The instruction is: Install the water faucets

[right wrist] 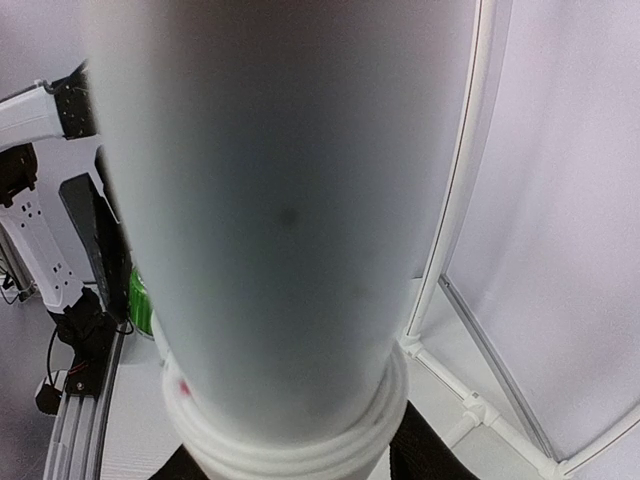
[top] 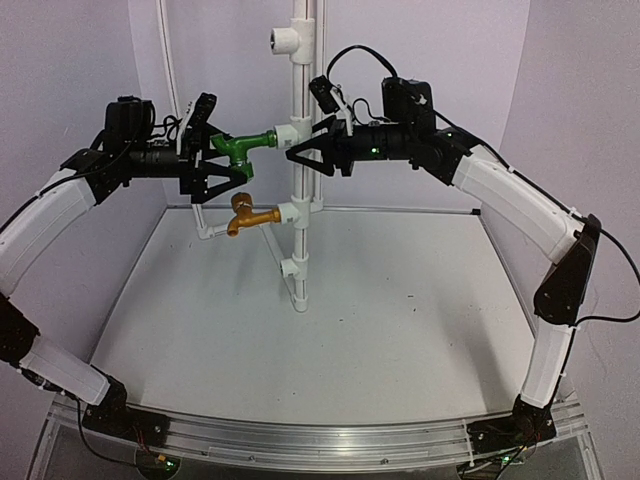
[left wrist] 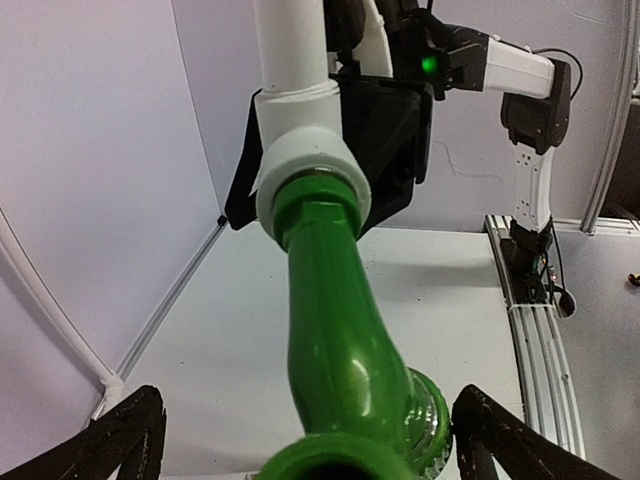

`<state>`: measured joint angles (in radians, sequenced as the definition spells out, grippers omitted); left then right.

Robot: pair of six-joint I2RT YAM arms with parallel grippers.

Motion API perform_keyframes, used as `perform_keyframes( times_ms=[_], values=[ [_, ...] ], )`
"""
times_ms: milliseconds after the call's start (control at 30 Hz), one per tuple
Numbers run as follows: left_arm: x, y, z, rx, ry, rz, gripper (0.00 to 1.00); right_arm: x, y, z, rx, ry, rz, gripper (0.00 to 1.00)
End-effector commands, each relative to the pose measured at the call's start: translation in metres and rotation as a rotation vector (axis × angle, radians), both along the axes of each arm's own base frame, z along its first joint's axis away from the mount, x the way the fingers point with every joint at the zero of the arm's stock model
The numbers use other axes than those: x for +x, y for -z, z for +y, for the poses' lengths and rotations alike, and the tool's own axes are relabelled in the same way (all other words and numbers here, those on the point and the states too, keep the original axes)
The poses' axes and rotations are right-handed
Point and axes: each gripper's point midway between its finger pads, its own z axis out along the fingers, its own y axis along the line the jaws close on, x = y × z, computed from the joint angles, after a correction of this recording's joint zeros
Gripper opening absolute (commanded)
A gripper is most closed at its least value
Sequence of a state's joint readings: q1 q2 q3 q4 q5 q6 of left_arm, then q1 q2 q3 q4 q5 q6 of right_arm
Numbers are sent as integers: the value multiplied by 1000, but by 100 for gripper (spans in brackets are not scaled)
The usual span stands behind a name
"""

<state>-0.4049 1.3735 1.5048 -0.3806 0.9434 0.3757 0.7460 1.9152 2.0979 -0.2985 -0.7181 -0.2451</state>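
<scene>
Where the upper T-fitting (top: 291, 133) juts from the white pipe stand (top: 302, 80), we find the green faucet (top: 240, 148) with its hexagonal collar butted against the fitting's mouth. The glossy body runs out level toward the left edge of the tabletop (top: 400, 330), high above the surface. From the left wrist view we look along that body to the fitting. A thin dark line shows at the joint, and we cannot tell how deep the thread sits.

Around the faucet's outer, handle end stands the left gripper (top: 232, 162). Its jaws are spread wide: one of its fingers (left wrist: 115, 440) is well clear of the green body. The other sits just beside a ridged ring on the faucet, and we cannot tell whether it touches.

Below, the golden-brass faucet (top: 250, 213) sits in a lower fitting of the same stand. It also points toward the left edge, spout turned down, apart from both grippers.

On the opposite side of the stand, level with the green faucet, the right gripper (top: 300, 146) reaches in from the right edge. Its jaws are opening around the white pipe stand — in the right wrist view the pipe fills the frame, and a black finger shows at each side of a white collar at the bottom.

The stand rises upright from the far half of the tabletop, about midway between the left and right edges.
</scene>
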Motion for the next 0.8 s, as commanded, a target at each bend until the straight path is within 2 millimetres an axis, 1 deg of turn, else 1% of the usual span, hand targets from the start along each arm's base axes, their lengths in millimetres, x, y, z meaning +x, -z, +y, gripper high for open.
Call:
perform_keyframes(
  times_ms=[0, 133, 300, 500, 600, 767],
  values=[
    [5, -24, 6, -67, -74, -50, 100, 1, -19, -3, 45, 20, -37, 49],
    [26, -22, 9, -98, -174, -40, 100, 0, -18, -2, 44, 16, -32, 49],
    [40, -18, 14, -111, -217, -45, 100, 0, -19, -3, 45, 19, -37, 49],
    [58, -10, 32, -137, -267, -50, 100, -1, -17, -4, 38, 17, -46, 49],
    [65, -14, 39, -154, -280, -80, 100, -1, -17, -5, 36, 17, -48, 49],
    [72, -26, 42, -173, -284, -132, 100, -3, -15, -6, 31, 15, -49, 50]
  ],
)
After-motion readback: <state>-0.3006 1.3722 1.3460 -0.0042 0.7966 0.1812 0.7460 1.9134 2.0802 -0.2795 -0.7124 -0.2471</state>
